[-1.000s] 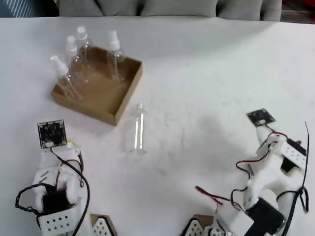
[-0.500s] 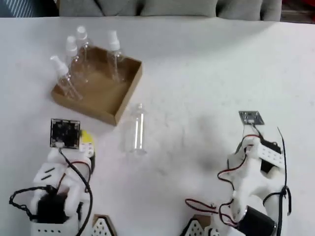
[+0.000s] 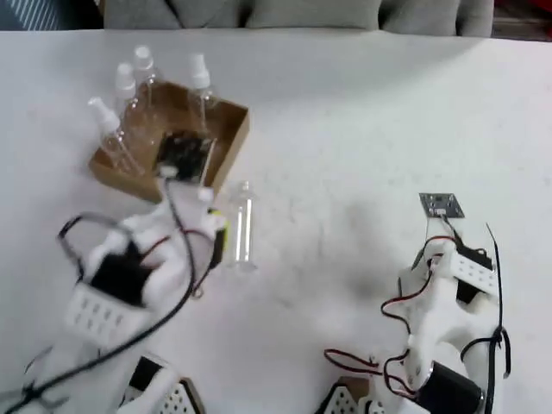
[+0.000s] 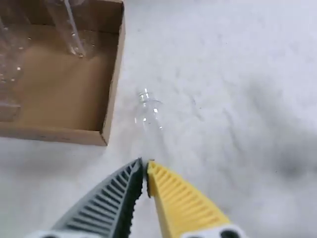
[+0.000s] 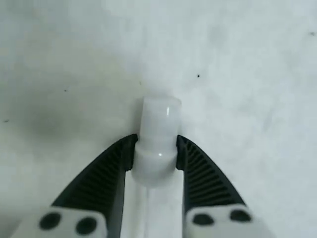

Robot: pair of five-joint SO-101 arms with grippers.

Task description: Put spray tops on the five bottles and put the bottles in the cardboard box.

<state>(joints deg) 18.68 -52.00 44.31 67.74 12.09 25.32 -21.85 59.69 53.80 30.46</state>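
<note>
Right wrist view: right gripper (image 5: 156, 143) clamps smooth white spray top (image 5: 159, 119) | left gripper (image 4: 145, 166) ribbed, closed, empty | clear bottle (image 4: 148, 114) lying

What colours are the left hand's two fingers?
The left hand has one grey and one yellow finger, clearest in the left wrist view.

Bottles (image 3: 200, 90): five — four topped, one bare (image 3: 241, 228). Cardboard box (image 3: 233, 138): one. Loose spray top (image 5: 157, 144): one.

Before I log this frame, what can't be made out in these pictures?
Box floor: high view, the left arm covers part.
Spray top lower end: right wrist view, hidden inside the right gripper.
Bottle base: left wrist view, behind the left gripper.
</note>
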